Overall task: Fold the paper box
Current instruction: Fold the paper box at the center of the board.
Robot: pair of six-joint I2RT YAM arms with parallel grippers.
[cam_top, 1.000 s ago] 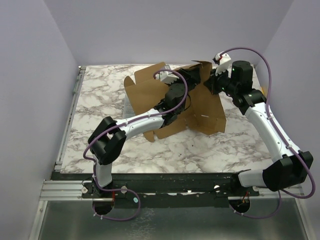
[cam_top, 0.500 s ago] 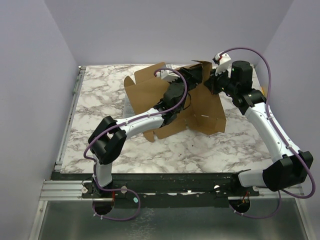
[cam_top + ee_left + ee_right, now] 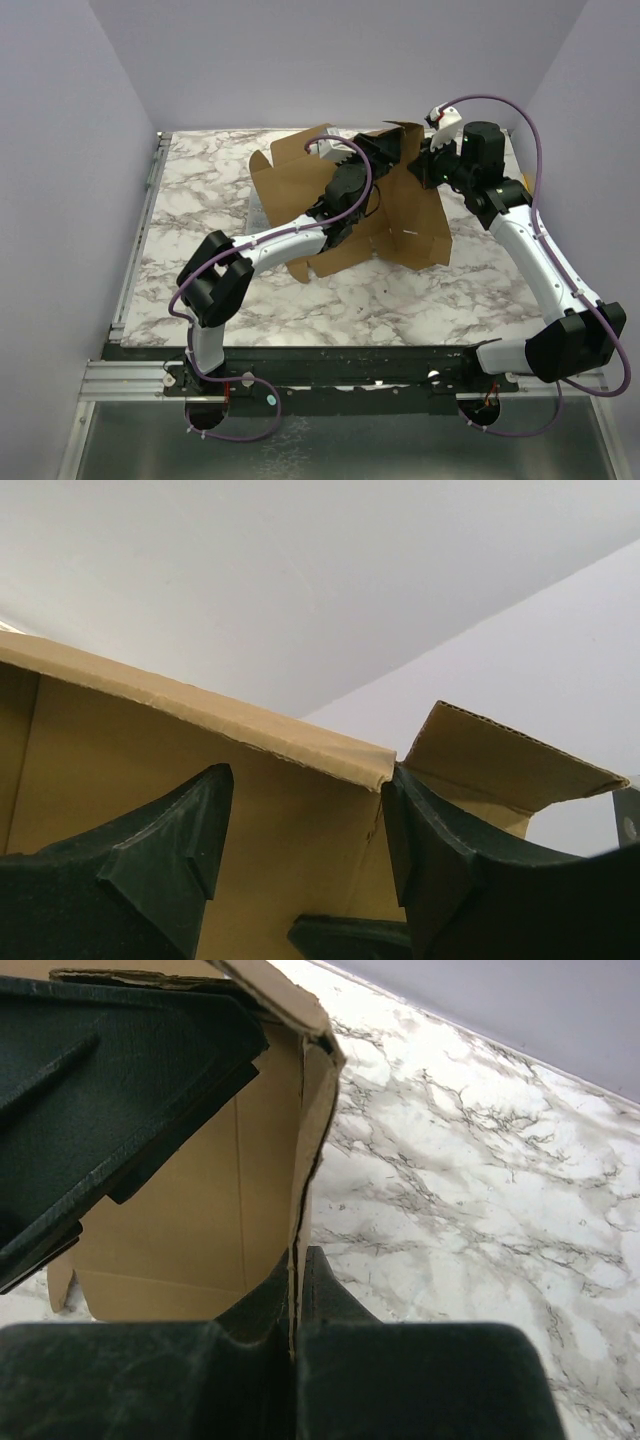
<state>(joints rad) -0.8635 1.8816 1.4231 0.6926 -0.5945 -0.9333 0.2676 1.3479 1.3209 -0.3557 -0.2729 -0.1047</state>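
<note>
The paper box [image 3: 288, 186] is a brown cardboard sheet with flaps, partly raised, lying at the back middle of the marble table. My left gripper [image 3: 376, 150] reaches over it, open. In the left wrist view its fingers [image 3: 160, 865] stand wide apart in front of a raised wall of the paper box [image 3: 285, 825]; the right finger touches that wall's folded top corner. My right gripper [image 3: 421, 166] is at the sheet's back right corner. In the right wrist view the right gripper [image 3: 298, 1295] is shut on a thin upright flap of the paper box [image 3: 312, 1110].
The marble table [image 3: 200, 270] runs out to the front and left of the cardboard. Purple walls close the back and both sides. A metal rail [image 3: 135, 250] lines the table's left edge. Both arms' cables loop above the box.
The left arm has edged slightly toward the back over the cardboard. The right gripper keeps its grip on the flap and has not moved.
</note>
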